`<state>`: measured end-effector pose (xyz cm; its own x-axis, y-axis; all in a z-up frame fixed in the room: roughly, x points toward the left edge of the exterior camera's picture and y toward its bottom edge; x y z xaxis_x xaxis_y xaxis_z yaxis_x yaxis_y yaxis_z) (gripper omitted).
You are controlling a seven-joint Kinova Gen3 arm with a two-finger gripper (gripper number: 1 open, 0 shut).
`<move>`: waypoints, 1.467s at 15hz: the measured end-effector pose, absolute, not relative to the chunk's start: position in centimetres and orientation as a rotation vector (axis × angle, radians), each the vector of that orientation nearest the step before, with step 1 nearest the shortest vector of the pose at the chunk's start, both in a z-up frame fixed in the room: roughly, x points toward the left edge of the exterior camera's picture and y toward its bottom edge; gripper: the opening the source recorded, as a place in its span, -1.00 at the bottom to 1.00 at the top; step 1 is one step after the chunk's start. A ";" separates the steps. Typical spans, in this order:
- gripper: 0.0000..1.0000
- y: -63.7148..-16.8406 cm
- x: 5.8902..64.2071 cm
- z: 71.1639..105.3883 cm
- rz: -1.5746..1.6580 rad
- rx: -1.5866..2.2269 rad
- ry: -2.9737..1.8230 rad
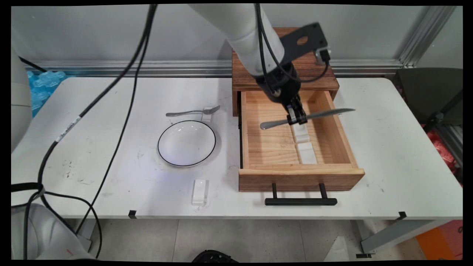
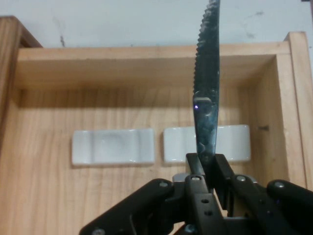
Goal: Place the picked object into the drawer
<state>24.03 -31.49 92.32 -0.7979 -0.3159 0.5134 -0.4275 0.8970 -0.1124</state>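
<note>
White table before a grey wall, tiled floor beneath

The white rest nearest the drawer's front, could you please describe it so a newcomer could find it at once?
Start at the open wooden drawer right of the plate. Two small white rests lie end to end inside, right of centre. Yours is the front rest, nearer the black handle; the other rest sits under the held knife.

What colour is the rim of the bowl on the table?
Black: a thin black line rings the white bowl, clearest in the main view.
</note>
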 end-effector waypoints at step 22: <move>-1.00 -32.7 23.0 82.2 0.210 0.588 -2.628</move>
